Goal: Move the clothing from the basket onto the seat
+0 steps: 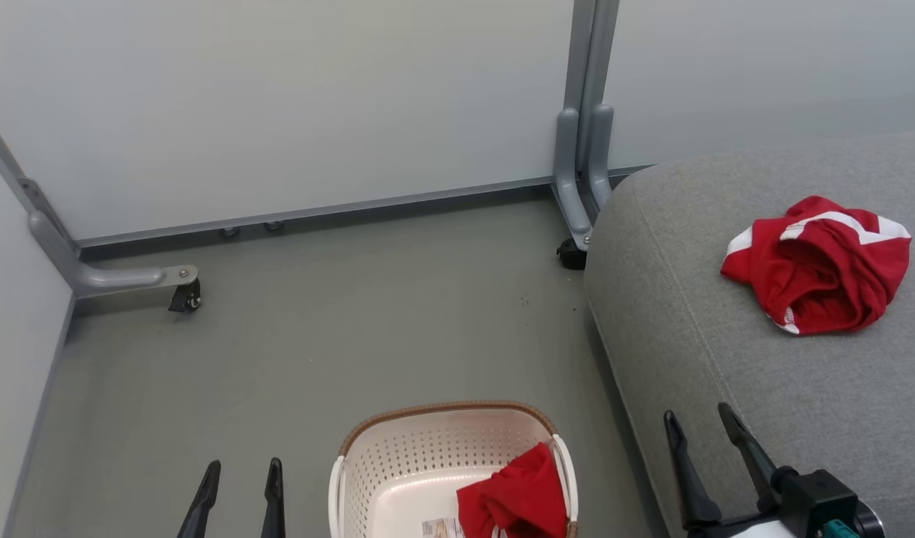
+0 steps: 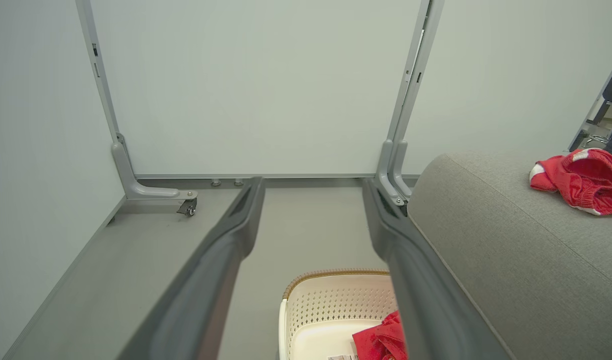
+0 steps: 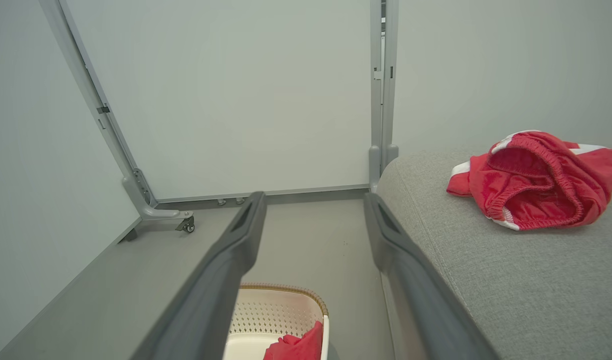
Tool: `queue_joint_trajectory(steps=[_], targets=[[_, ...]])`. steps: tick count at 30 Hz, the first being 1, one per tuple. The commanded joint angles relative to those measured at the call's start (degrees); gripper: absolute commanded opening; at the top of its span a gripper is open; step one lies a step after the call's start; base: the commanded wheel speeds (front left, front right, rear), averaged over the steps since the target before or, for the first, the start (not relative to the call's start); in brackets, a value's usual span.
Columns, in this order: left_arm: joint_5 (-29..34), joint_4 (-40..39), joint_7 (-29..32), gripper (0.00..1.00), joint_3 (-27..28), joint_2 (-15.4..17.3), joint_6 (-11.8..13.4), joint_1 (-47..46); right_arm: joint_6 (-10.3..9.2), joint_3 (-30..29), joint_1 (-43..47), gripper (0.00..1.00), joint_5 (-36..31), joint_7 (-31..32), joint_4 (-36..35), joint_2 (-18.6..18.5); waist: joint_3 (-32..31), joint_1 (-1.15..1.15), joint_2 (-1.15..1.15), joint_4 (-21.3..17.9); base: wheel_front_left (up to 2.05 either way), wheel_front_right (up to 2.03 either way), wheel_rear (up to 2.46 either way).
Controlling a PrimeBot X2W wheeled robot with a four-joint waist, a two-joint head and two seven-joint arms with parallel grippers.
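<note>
You've two red garments to account for. The first garment [image 1: 820,265] lies crumpled on the seat [image 1: 764,388], white stripes showing, well back from the rounded corner. The second garment [image 1: 513,497] is in the one basket [image 1: 398,463] — bunched against its right wall, beside the paper label [image 1: 439,529] on its bottom. The basket stands on the floor [image 1: 353,336] just beside the seat. Your two grippers are both released and empty: the left gripper [image 1: 245,463] hangs over the floor left of the basket, the right gripper [image 1: 697,411] over the seat's near edge — fingers spread.
</note>
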Motion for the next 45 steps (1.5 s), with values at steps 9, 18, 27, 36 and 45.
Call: queue_joint_trajectory(steps=[9, 18, 27, 36, 45], targets=[[0.1, 0.4, 0.0, 1.0, 0.0, 0.0, -0.3, -1.0, -0.1, -0.1, -0.5, 1.0, -0.2, -0.2, -0.2, -0.2, 0.0, 0.0, 0.0, -0.1, 0.0, 0.0, 0.0], [-0.2, 0.7, 0.0, 1.0, -1.1, 0.0, -0.3, -1.2, -0.1, 0.1, -0.4, 1.0, 0.2, -0.2, -0.4, -0.2, 0.1, 0.0, 0.0, -0.1, 0.0, 0.0, 0.0], [0.1, 1.1, 0.0, 1.0, -2.0, 0.0, -0.3, -2.2, -0.1, -0.2, -1.0, 1.0, 0.3, -0.2, -0.9, -0.2, 1.5, 0.0, 0.0, -0.6, 0.0, 0.0, 0.0], [-1.3, 3.0, 0.0, 1.0, -5.0, 1.4, -0.3, -6.0, -0.1, -1.4, -2.8, 1.0, 0.2, -0.2, -2.8, -0.2, 6.6, 0.0, 0.0, -2.6, 0.0, 0.0, 0.0], [-5.8, 6.2, 0.0, 1.0, -15.1, 7.9, -0.3, -18.5, -0.1, -4.6, -9.1, 1.0, -1.5, -0.2, -7.9, -0.1, 20.5, 0.0, 0.0, -5.1, 0.0, 0.0, 0.0]])
